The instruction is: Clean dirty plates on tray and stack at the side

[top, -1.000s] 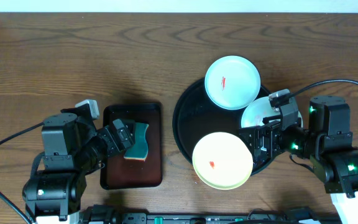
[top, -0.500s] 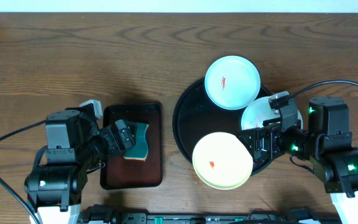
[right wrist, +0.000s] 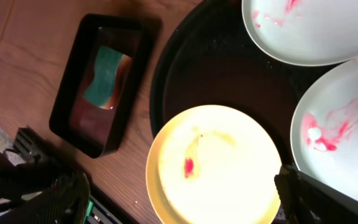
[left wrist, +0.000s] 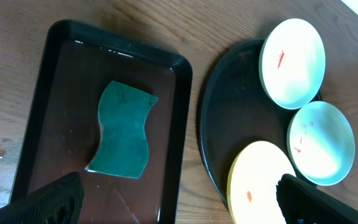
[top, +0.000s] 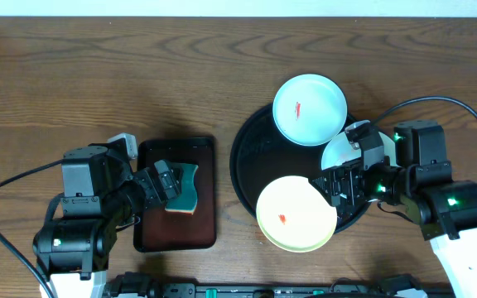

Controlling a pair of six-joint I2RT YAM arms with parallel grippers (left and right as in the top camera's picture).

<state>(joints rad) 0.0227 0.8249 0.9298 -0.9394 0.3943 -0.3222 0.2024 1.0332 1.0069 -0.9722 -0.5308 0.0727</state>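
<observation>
The left gripper hangs spread wide over the sponge in the brown tray. A low or off-centre close could catch the tray's wall and drag it along the bench instead of lifting the sponge. All three smeared plates lie on the black tray, the yellow plate overhanging its near rim; the right gripper, also spread, sits between it and a mint plate, so a careless descent could tip the yellow one off.
</observation>
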